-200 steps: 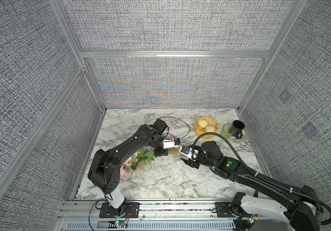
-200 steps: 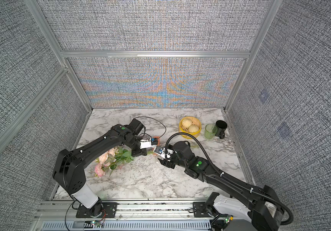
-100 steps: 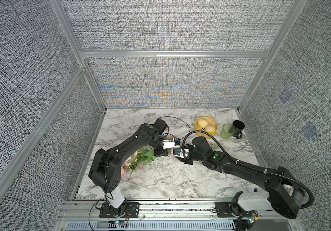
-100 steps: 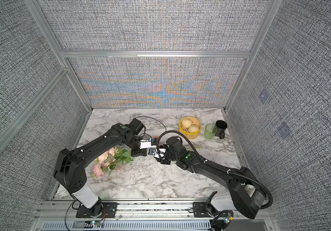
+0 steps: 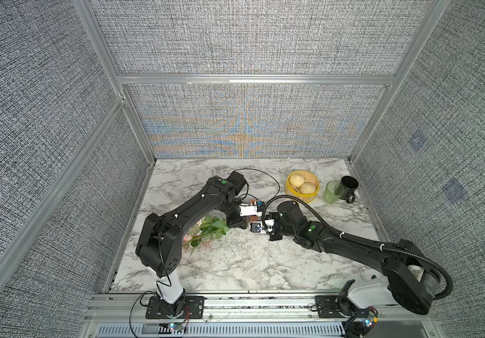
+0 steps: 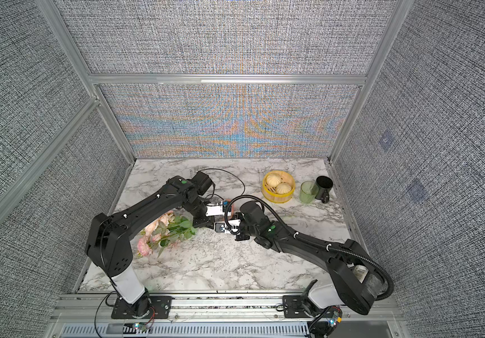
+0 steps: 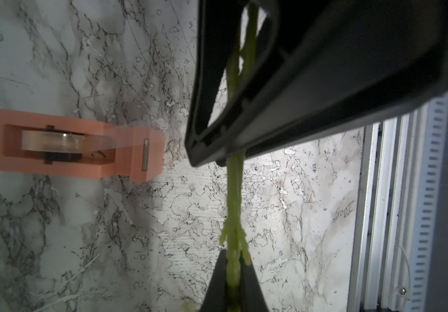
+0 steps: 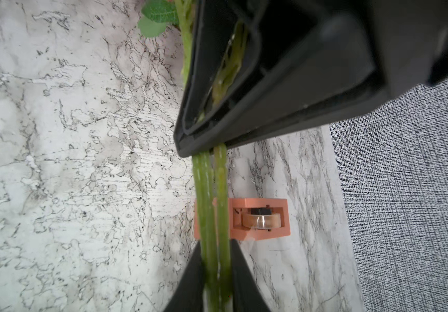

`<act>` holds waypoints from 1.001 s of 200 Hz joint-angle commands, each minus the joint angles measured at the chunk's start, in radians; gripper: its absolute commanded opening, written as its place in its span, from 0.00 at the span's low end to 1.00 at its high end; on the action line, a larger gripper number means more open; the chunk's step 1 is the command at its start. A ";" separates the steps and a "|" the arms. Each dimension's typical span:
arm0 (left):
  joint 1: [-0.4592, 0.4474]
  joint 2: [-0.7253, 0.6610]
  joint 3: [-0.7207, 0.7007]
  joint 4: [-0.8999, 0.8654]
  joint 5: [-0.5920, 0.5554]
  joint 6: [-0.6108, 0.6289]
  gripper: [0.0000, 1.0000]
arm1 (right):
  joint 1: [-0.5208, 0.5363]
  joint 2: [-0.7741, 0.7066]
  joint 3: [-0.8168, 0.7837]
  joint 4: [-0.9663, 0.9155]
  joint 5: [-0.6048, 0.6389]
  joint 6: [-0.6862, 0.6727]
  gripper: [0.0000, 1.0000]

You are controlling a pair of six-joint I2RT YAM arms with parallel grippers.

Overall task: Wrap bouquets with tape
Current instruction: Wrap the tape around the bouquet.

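Note:
The bouquets lie at the left of the marble table as one bunch of pink roses and green leaves. Their thin green stems run toward the middle. My left gripper is shut on the stems just past the leaves. Facing it close by, my right gripper is shut on the same stems. The tape sits in a salmon-orange dispenser on the table just beyond the stems, free of both grippers. The arms mostly hide it in both top views.
A yellow steamer basket with two buns stands at the back right. Beside it are a green cup and a black mug. A black cable loops behind the left arm. Grey walls enclose three sides, and a metal rail runs along the front.
My right arm has swung left to meet the left gripper, and its jaws have closed from open onto the stems. The left arm and the bouquet have stayed put.

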 commanded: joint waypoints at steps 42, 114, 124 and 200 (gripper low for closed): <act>0.020 -0.091 -0.037 0.002 0.045 -0.047 0.37 | 0.068 0.023 -0.012 0.201 0.140 -0.094 0.00; 0.075 -0.347 -0.225 0.328 -0.054 -0.320 1.00 | 0.093 0.088 -0.033 0.460 0.185 -0.197 0.00; 0.081 -0.392 -0.267 0.436 -0.099 -0.413 1.00 | 0.096 0.094 -0.046 0.506 0.195 -0.217 0.00; 0.226 -0.549 -0.442 0.809 0.189 -0.583 1.00 | 0.117 0.061 -0.128 0.649 0.200 -0.242 0.00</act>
